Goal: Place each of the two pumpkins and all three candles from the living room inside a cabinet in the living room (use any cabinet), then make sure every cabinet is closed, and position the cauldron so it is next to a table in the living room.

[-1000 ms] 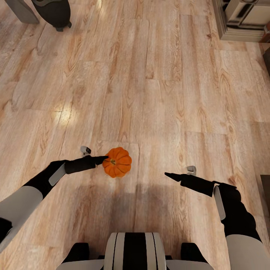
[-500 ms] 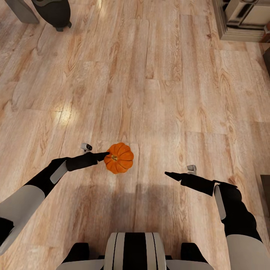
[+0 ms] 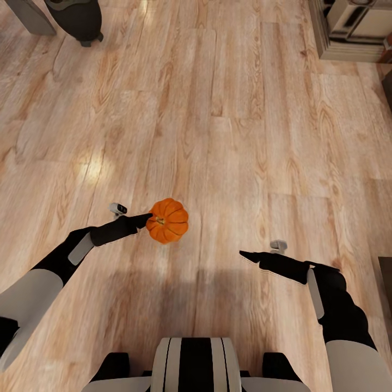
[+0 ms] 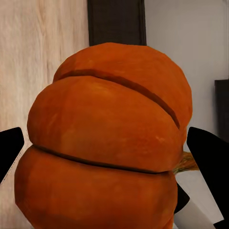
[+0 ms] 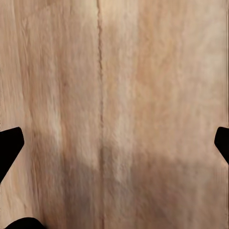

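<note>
While left end effector [image 3: 146, 220] grips pumpkin [image 3: 167, 220] | right end effector [image 3: 243, 254] open, empty | risk: rounded ribs slipping out mid-carry

A home's living area: pale wood-plank floor [image 3: 234, 136] runs throughout, with a black cauldron [image 3: 76, 19] beside a grey table leg [image 3: 32, 15] at one far corner and a beige furniture unit [image 3: 354, 30] at the other.

pumpkin carried farther out and a little left

the left gripper [image 3: 148, 220], its fingers [image 4: 210, 164] clamped on the pumpkin [image 3: 168, 220], has moved away from the robot's base and slightly left over the wood floor [image 3: 245, 136]; the cauldron [image 3: 76, 19] at far left sits a touch lower in the head view.
</note>
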Controlling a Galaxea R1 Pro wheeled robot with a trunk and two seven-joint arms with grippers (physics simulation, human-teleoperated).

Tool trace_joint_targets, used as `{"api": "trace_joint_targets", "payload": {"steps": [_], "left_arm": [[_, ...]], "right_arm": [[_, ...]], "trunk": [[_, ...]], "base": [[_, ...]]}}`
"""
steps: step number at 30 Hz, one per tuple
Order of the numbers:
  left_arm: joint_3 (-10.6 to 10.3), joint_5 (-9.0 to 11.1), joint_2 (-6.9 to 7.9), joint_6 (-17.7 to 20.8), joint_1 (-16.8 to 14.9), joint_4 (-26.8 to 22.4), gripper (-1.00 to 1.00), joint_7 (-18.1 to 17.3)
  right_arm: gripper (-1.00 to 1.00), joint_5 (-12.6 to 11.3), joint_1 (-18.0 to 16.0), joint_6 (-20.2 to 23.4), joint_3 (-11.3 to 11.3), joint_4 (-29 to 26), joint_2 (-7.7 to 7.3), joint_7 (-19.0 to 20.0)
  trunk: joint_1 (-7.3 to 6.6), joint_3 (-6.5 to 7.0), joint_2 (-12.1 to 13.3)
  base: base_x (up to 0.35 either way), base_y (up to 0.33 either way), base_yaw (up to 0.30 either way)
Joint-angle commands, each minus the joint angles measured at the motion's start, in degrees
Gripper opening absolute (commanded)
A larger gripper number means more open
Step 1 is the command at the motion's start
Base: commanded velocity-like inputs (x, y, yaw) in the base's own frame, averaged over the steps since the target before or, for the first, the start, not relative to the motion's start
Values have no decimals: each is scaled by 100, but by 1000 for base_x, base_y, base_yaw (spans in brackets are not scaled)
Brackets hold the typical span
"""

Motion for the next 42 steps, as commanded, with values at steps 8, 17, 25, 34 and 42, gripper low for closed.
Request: {"api": "trace_joint_targets", "payload": {"steps": [8,17,25,34,42], "left_arm": [[3,4,0,-13,2,9,-100,-1],[-2,558,-88,-31,35,35,-100,19],[-39,620,-226,22,31,-117,-100,28],[-195,615,-246,42,-4,-239,-100,29],[-199,609,-250,43,-4,-233,-100,29]], "right_arm": [[100,18,0,-1,1,-1,-3,-9],[100,18,0,5,1,2,0,-10],[100,25,0,-16,6,19,10,-35],[100,32,0,-121,83,111,35,-165],[100,27,0,-152,271,138,36,-236]], "trunk": [[0,0,0],[-13,111,7],[-34,288,17],[-57,488,29],[-77,665,40]], "base": [[231,-29,0],[13,-1,0],[0,0,0],[0,0,0],[0,0,0]]}}
